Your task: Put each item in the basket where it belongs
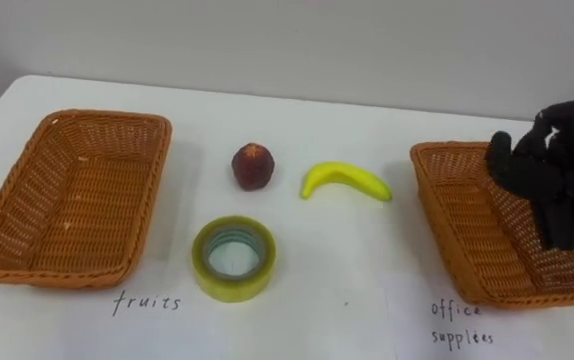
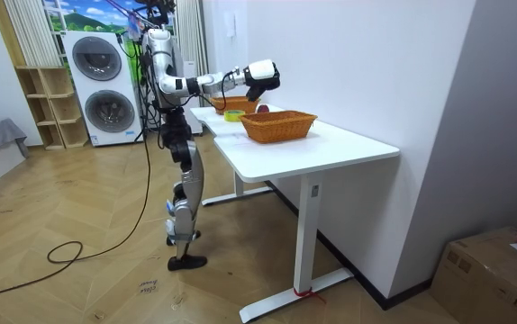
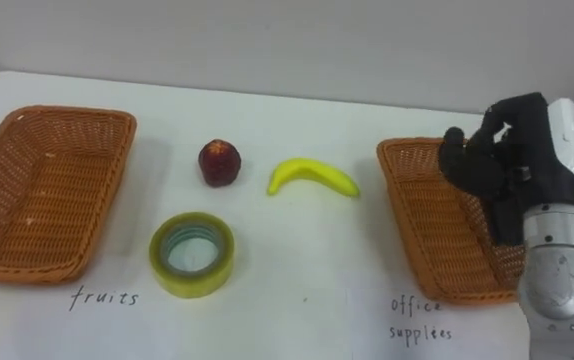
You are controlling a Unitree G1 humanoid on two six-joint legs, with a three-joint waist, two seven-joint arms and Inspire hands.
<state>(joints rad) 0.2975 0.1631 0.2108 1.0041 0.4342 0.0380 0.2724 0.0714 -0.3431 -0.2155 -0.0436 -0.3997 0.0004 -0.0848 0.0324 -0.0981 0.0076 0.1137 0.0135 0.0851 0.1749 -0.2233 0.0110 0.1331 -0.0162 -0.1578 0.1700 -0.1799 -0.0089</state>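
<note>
A dark red apple (image 1: 252,165) and a yellow banana (image 1: 345,180) lie in the middle of the white table. A yellow-green roll of tape (image 1: 233,258) lies flat in front of them. One wicker basket (image 1: 77,200) stands at the left and holds nothing. A second wicker basket (image 1: 467,220) stands at the right. My right hand (image 1: 552,175) hovers over the right basket's far right side, fingers closed and pointing sideways, holding nothing.
A handwritten label lies on the table in front of each basket. In the room view I stand at the table's (image 2: 331,144) far end, right arm stretched over it. Washing machines (image 2: 105,85) stand behind me.
</note>
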